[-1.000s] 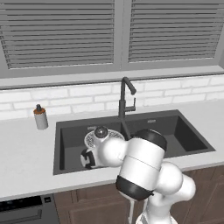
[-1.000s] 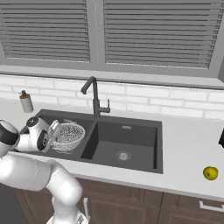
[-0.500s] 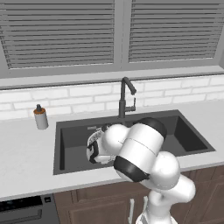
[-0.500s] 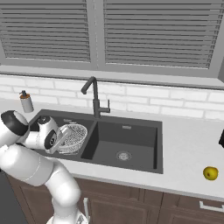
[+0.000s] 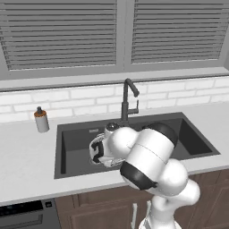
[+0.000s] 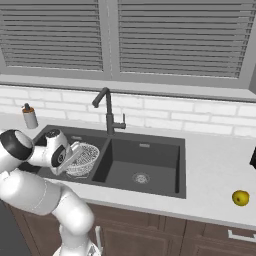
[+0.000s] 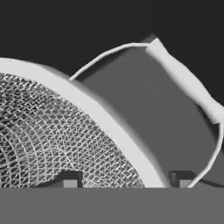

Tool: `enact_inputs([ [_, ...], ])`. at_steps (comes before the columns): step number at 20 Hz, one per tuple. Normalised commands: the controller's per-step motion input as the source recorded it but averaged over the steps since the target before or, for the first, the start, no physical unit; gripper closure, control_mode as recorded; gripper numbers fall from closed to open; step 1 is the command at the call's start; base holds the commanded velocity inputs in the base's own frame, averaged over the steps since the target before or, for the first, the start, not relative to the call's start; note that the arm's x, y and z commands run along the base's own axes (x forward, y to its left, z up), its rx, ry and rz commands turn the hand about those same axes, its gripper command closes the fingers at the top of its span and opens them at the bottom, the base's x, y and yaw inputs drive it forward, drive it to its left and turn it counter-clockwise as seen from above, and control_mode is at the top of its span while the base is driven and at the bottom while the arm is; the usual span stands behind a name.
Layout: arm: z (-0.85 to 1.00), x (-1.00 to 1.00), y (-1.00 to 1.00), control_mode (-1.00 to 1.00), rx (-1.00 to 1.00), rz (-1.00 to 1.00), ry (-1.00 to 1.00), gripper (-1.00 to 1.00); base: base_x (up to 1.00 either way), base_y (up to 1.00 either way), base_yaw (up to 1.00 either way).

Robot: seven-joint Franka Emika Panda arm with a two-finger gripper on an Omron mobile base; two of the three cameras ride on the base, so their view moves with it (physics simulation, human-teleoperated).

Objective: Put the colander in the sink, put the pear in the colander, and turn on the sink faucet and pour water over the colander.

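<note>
Colander point(image 6: 82, 159) sits in the sink's point(image 6: 145, 145) left basin, gripper point(image 7: 124, 183) fingers spread astride its rim; lifting carelessly could snag the handle and tip it.

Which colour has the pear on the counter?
The pear is yellow; the right base view shows it best.

Even, soft rendered light; faint shadows, slightly blurred edges.

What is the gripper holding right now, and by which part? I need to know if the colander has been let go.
Nothing: the gripper straddles the colander's rim with its fingers apart, not clamped on it.
</note>
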Motion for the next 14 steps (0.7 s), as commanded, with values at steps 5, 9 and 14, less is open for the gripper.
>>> enact_inputs([
  [5,-0.08,-0.39,-0.11,-1.00,0.04,0.00,-0.09,-1.00,0.00,0.00,0.00],
  [9,-0.17,-0.09,0.00,-1.00,0.00,0.00,-0.02,-1.00,0.00,0.00,0.00],
  [14,-0.14,-0.12,0.00,-1.00,0.00,0.08,0.11,-1.00,0.00,0.00,0.00],
])
